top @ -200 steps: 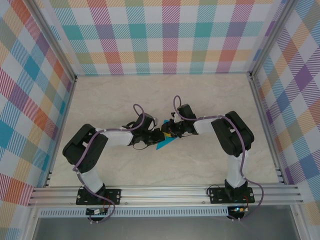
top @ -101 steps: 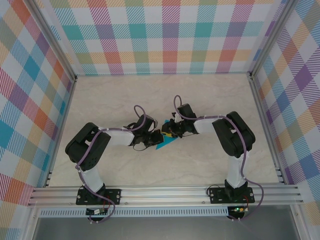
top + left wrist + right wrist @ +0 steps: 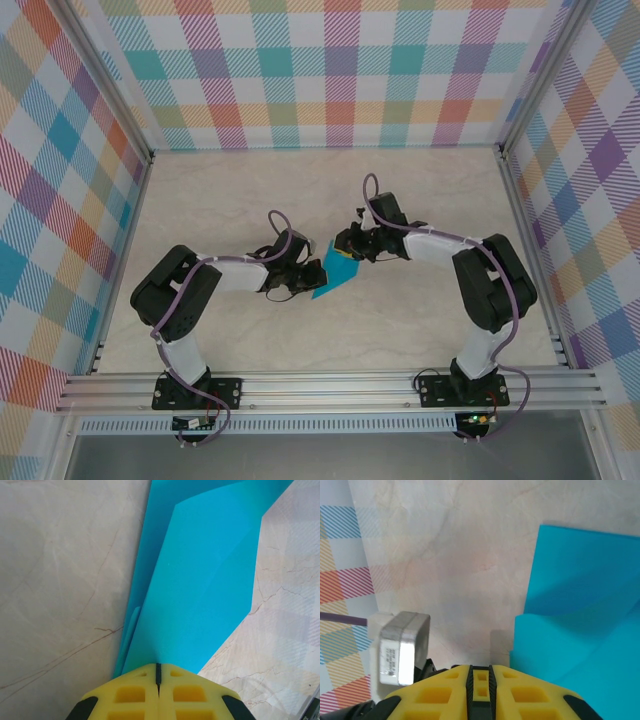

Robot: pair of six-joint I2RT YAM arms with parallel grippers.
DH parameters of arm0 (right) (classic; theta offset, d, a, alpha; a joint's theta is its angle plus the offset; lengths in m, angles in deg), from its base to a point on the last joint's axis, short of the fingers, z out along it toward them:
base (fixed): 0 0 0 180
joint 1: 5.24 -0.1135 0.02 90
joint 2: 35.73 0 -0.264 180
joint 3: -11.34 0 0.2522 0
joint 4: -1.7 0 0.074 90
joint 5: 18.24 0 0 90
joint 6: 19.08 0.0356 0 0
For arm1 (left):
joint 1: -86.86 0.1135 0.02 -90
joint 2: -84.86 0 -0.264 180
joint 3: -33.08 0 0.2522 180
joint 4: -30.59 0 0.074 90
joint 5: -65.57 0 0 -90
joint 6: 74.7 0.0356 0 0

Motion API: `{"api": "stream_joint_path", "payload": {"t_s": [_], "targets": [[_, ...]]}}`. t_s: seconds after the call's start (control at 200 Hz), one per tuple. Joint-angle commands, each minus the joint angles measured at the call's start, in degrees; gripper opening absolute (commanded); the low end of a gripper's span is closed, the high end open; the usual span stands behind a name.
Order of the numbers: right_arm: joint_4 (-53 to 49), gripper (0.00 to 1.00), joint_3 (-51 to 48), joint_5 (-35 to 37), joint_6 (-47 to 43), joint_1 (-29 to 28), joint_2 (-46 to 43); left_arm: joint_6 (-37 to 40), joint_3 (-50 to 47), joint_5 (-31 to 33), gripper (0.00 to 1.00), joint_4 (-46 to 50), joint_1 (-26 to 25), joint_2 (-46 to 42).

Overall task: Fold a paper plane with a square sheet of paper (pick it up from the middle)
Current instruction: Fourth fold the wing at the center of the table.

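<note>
The blue sheet of paper (image 3: 335,279) (image 3: 200,580) is lying partly folded in the middle of the bench (image 3: 230,200). The left claw (image 3: 312,272) (image 3: 158,672) is squeezing tight on its edge. The right claw (image 3: 347,243) (image 3: 480,670) is sitting at the paper's far corner, fingers nearly closed, gripping nothing I can see.

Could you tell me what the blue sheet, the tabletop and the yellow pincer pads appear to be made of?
The blue sheet: thin matte paper, judging by its sharp creases and folded layers.
The tabletop: smooth and marble-patterned with fine veins; real stone or printed laminate, I cannot tell.
The left pincer pads: matte yellow with moulded rectangular pockets, probably soft plastic or rubber.
</note>
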Motion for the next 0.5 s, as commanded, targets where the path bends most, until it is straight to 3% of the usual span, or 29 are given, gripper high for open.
{"api": "stream_joint_path", "payload": {"t_s": [0.0, 0.32, 0.495], "targets": [[1.6, 0.17, -1.1, -1.4, 0.1, -1.3, 1.2, 1.5, -2.2, 4.5, 0.00, 6.1, 0.8, 3.2], [3.0, 0.12, 0.2, -1.7, 1.4, -3.9, 6.8, 1.5, -1.9, 4.1, 0.00, 6.5, 0.8, 3.7], [1.8, 0.11, 0.4, 1.7, 1.9, -4.5, 9.0, 1.2, -2.0, 4.2, 0.00, 6.6, 0.8, 3.8]]}}
